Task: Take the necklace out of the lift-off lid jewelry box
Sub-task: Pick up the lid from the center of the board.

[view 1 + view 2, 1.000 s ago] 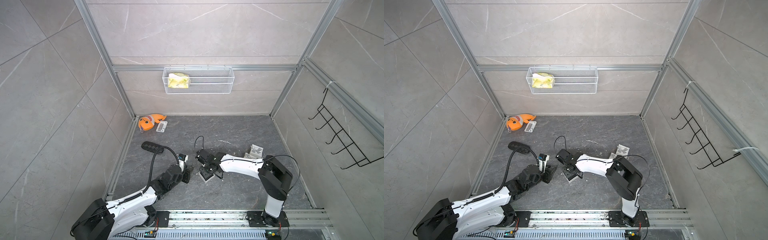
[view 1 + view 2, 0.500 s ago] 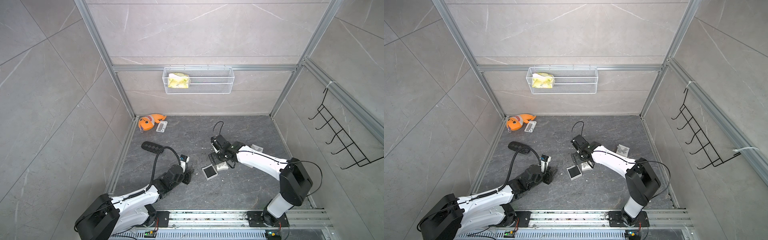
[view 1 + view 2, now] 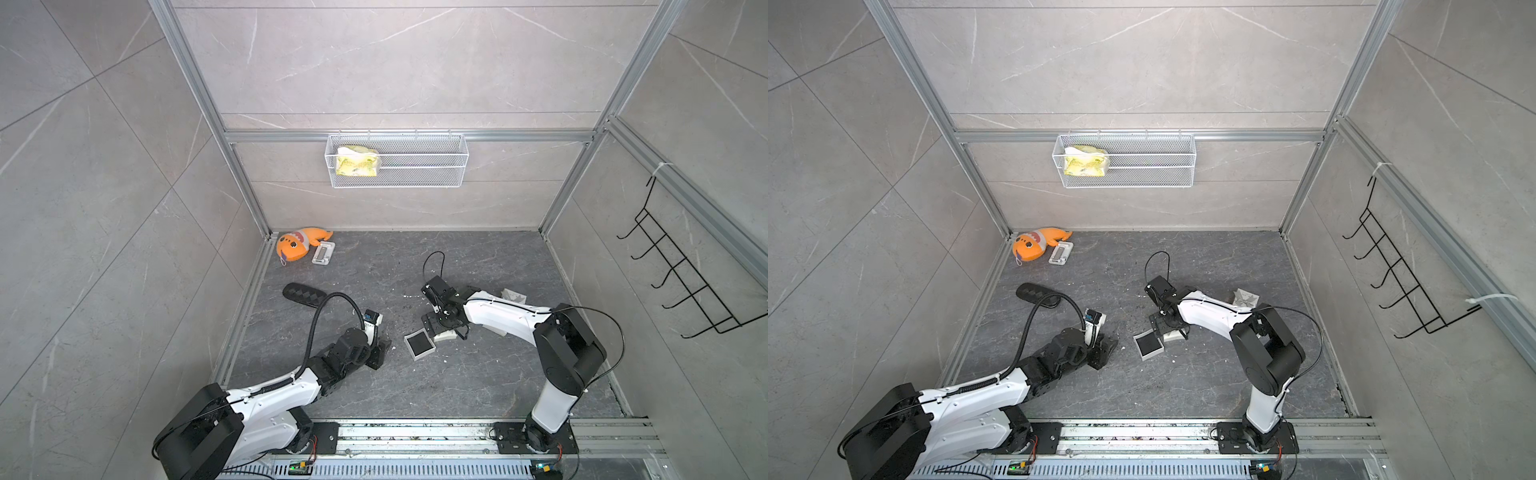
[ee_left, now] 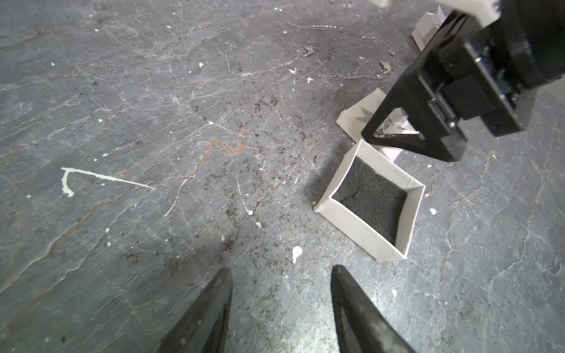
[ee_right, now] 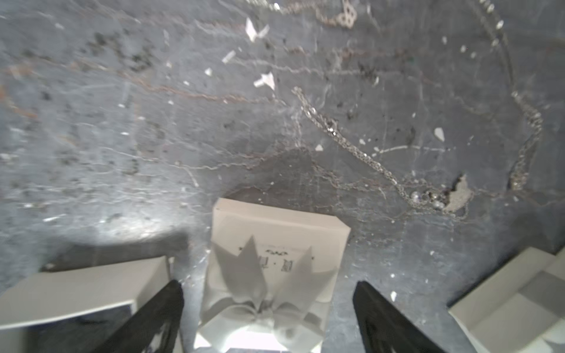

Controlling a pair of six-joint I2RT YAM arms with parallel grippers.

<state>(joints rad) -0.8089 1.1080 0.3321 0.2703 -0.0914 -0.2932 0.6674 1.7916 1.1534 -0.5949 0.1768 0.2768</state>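
On the dark stone floor, set against a second ago, my left pincer [image 4: 280,270] lies about where it was. Its fingers are parted a middling way over bare floor and hold nothing. At three o'clock from it in both top views, near but not touching, stands the jewelry box [image 3: 414,333]. It is uncovered now, and its black foam [image 4: 371,198] is bare.

My right pincer [image 3: 437,323] has changed more. A second ago it stood over the box; now it sits just off it, at about two o'clock from the box. There the lid [image 5: 281,226] with its grey bow [image 5: 260,305] lies just beside the box. My right fingers stand wide astride the lid with a gap on each side, gripping nothing.

The necklace [image 5: 351,143], a fine chain with pale beads, is out on the floor beyond the lid. It lies ahead of my right fingertips and clear of them, roughly at one o'clock, and is too fine to make out in the top views. Other chains [image 4: 266,71] lie farther on; which is the task's I cannot tell.

The dark print [image 5: 276,259] on the lid is too blurred to read.
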